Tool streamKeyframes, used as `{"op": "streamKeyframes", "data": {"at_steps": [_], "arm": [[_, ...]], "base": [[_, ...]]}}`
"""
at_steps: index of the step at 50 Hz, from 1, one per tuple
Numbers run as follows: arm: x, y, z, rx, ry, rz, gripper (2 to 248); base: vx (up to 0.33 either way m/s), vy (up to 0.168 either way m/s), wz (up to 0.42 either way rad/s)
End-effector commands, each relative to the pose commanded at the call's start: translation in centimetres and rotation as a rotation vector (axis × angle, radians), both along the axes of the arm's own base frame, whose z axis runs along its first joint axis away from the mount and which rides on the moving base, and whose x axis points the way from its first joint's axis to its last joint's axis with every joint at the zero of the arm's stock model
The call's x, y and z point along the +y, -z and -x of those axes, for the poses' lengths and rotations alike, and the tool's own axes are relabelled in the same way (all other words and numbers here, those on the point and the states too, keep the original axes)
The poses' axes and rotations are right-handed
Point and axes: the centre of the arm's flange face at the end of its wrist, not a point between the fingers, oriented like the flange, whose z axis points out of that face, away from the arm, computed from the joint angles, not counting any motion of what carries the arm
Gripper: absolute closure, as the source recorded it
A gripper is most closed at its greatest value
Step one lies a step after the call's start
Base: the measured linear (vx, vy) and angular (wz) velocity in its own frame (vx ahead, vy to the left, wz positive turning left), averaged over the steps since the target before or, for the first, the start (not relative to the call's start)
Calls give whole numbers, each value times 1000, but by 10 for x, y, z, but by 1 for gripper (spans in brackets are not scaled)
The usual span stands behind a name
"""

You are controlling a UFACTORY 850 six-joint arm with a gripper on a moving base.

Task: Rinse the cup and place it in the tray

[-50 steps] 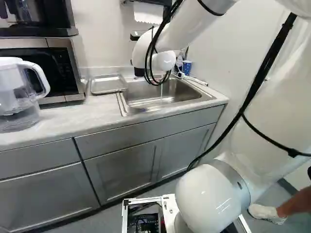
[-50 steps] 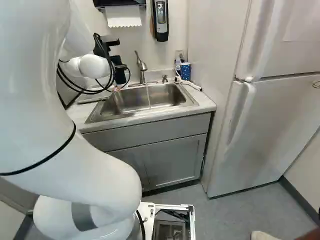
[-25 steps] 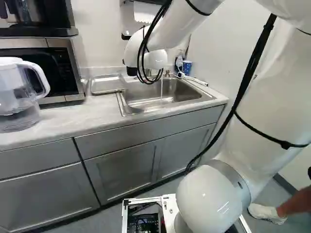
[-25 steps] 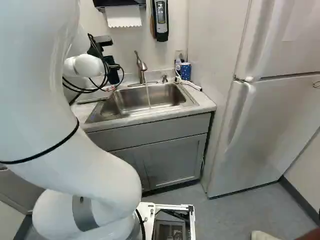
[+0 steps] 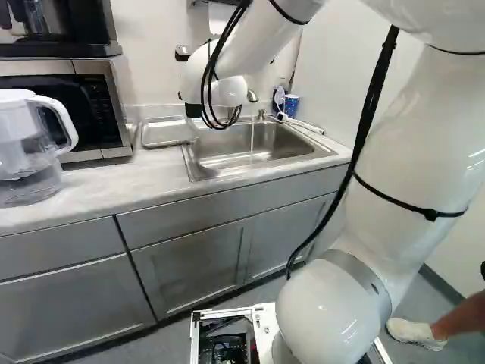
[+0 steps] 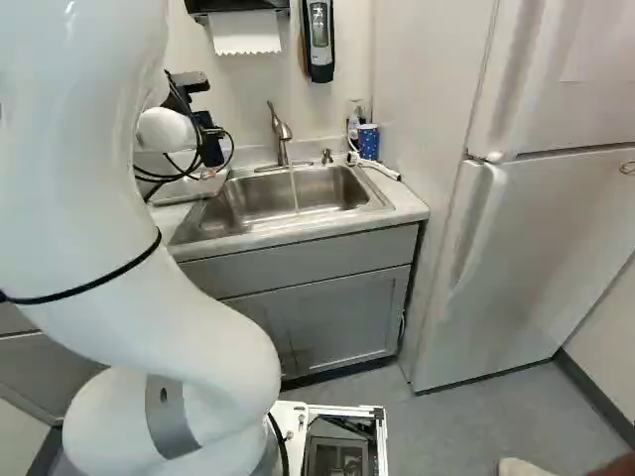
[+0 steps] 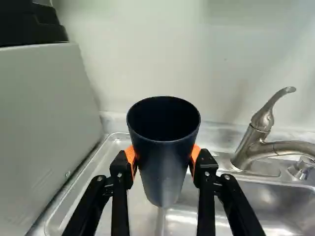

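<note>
My gripper [image 6: 204, 131] is partly hidden behind the wrist and cables in the right base view. In the wrist view the gripper [image 7: 164, 160] is shut on a dark blue cup [image 7: 166, 169], an orange pad pressed to either side of it. The cup's mouth faces the wrist camera and looks empty. The metal tray [image 5: 165, 132] lies on the counter at the left of the sink [image 5: 227, 161]; the wrist view has the tray [image 7: 106, 152] beyond and below the cup. Water runs from the faucet [image 6: 281, 134] into the basin.
A microwave [image 5: 98, 106] and a water pitcher [image 5: 30, 148] stand left of the tray. Behind the sink's right corner are a blue patterned cup [image 6: 368, 142] and a white cable. A fridge [image 6: 526, 238] stands to the right; a paper towel dispenser [image 6: 245, 32] hangs above.
The arm has swung left in the left base view, carrying the gripper and cup away from the basin toward the tray. More of the faucet and water stream shows there. The base has not moved.
</note>
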Motion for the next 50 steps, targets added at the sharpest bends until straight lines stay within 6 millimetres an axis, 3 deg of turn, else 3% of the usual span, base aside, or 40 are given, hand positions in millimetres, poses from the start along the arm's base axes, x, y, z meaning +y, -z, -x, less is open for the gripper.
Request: {"op": "streamKeyframes", "data": {"at_steps": [22,50], "arm": [[37,2,-17,-2,-45,-2,127],[78,33,-34,51,-67,-8,127]], "base": [[0,0,0],[0,0,0]]}}
